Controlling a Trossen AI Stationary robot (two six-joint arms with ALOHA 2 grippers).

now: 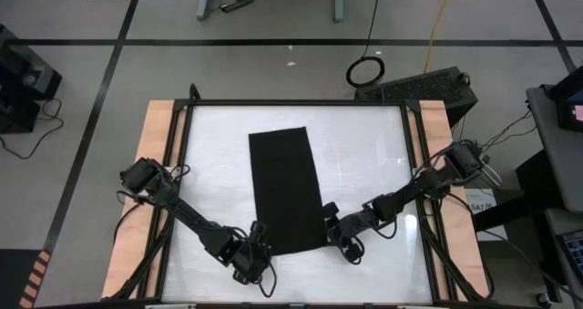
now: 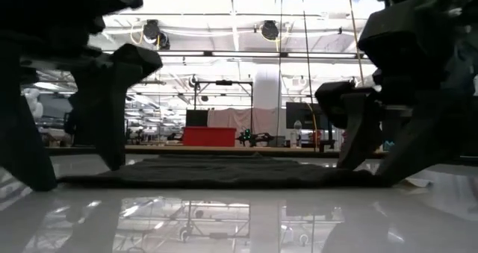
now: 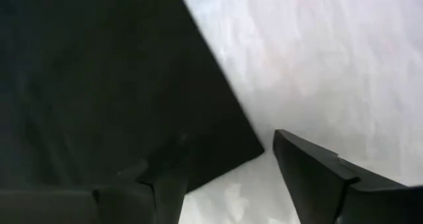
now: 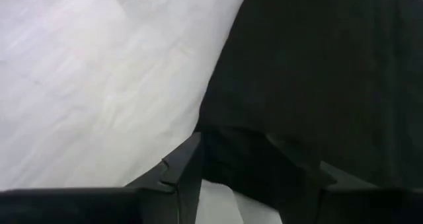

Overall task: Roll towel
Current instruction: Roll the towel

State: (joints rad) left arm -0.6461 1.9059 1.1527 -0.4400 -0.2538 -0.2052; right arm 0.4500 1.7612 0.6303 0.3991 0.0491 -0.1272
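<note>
The black towel (image 1: 285, 190) lies flat and spread out on the white table, its long sides running from near to far; its white tag shows at the near right corner. My left gripper (image 1: 258, 240) is open at the towel's near left corner (image 3: 254, 150), one finger over the cloth and one over the bare table. My right gripper (image 1: 331, 221) is open at the near right corner (image 4: 206, 159) and stands the same way. In the low view both grippers (image 2: 75, 171) (image 2: 381, 171) reach down to the towel's near edge (image 2: 224, 180). My left gripper comes from above, slanting toward the far side. One fingertip (image 3: 168, 168) is down on the cloth just inside the near left corner; the other (image 3: 310, 174) is on the table beside it. Nothing is pinched. My right gripper comes from above in the same way. One fingertip (image 4: 301, 174) is down on the cloth inside the near right corner; the other (image 4: 178, 174) is on the table beside the edge. The cloth between the fingers looks slightly humped.
Bare white table (image 1: 364, 163) lies on both sides of the towel and beyond its far end. Wooden strips (image 1: 155, 163) and a black frame border the table's left and right sides.
</note>
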